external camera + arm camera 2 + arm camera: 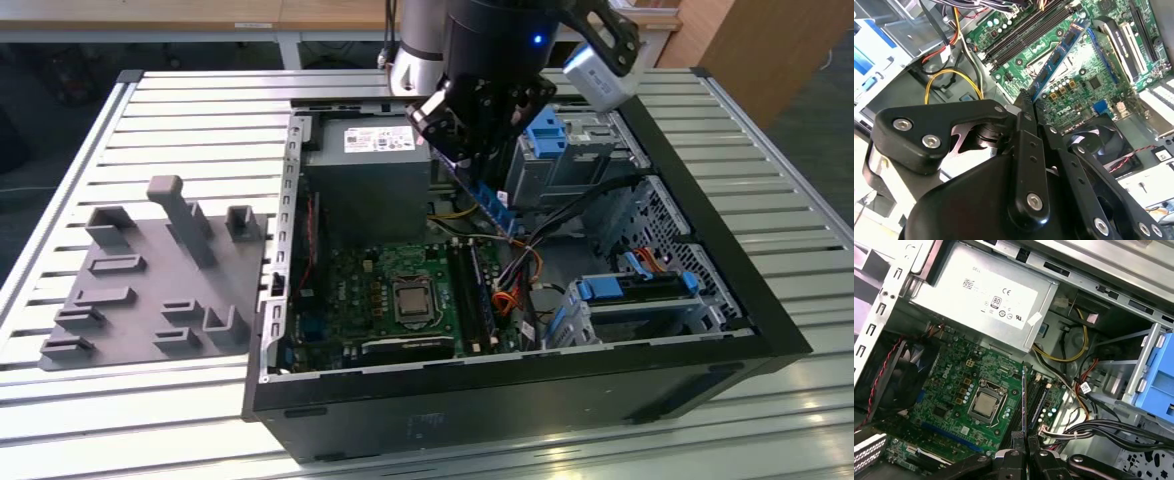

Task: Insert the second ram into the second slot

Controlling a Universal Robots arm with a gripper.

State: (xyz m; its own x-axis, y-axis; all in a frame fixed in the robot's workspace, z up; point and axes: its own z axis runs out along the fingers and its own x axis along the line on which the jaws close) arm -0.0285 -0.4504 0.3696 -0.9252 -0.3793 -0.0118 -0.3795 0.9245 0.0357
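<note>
- Step in hand: carrying the stick to the board. The second ram [1061,50] is in the air and not yet seated in any slot.
- Gripper [1026,97] is clenched, its jaws nearly closed, pinching 1 end of the second ram. The rest of the stick juts out free beyond the fingertips.
- In the first wrist view the gripper [1021,437] holds the second ram [1024,395] edge-on, a thin line just beside the CPU socket [985,405].
- Memory slots [1041,400] lie on the far side of the stick from the CPU socket, close by and running roughly parallel to it.
- In the exterior view the gripper [483,170] hangs inside the open PC case [747,300]. The second ram [497,205] is raised well above the CPU socket [411,298] and above the memory slots [470,285].
- The stick touches only the fingers, with no contact on the motherboard [360,290].
- Cannot tell which of the slots is already filled.
- Judgement: seating calls for the stick's long edge to be lined up along the 2nd slot, notch matched, then a straight press down. Any tilt risks jamming.
</note>
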